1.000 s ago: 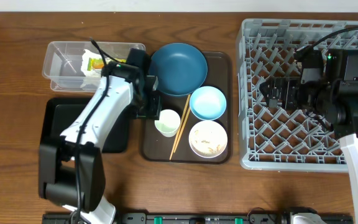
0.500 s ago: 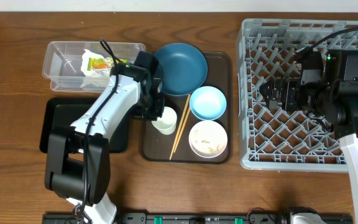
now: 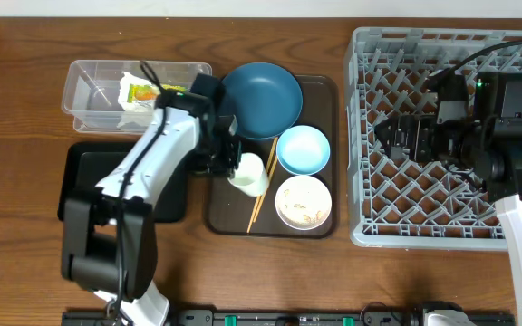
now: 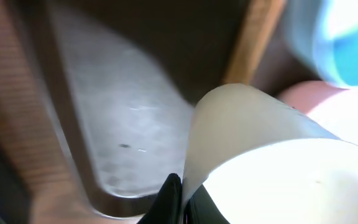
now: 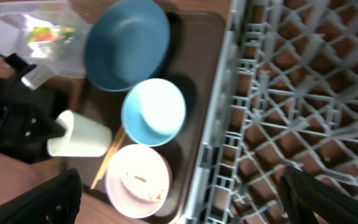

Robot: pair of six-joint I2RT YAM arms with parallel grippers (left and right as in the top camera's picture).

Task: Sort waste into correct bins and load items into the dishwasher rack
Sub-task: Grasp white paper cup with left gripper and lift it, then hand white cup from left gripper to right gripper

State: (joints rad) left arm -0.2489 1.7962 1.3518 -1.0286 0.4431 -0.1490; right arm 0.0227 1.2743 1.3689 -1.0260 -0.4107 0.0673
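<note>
**Item:** small white cup.
**Location:** it lay over the dark brown flat tray, tipped well over with its mouth toward the left end effector. It was just beside the pair of thin wooden chopsticks. Whether its base touched the tray could not be told.

**Left end effector:** it was clamped on the cup's thin wall at the rim.

**Right end effector**: its jaws were spread wide and held nothing, above the large square grey plastic lattice rack.

**Also on the tray:** a dark blue round plate, a light blue bowl and a white bowl with scraps inside.

**Step judged in hand:** picking up the cup to pass it to the right end effector.

**Handling notes:**
- A rim pinch looked likely to let a tilted cup swing, so a slow, straight lift seemed wise.
- The cup should clear the chopsticks and both bowls before crossing.
- It would probably sit best mouth-down between pegs, released only once it was resting there.
- The right arm would need to meet the cup and take it over.
</note>
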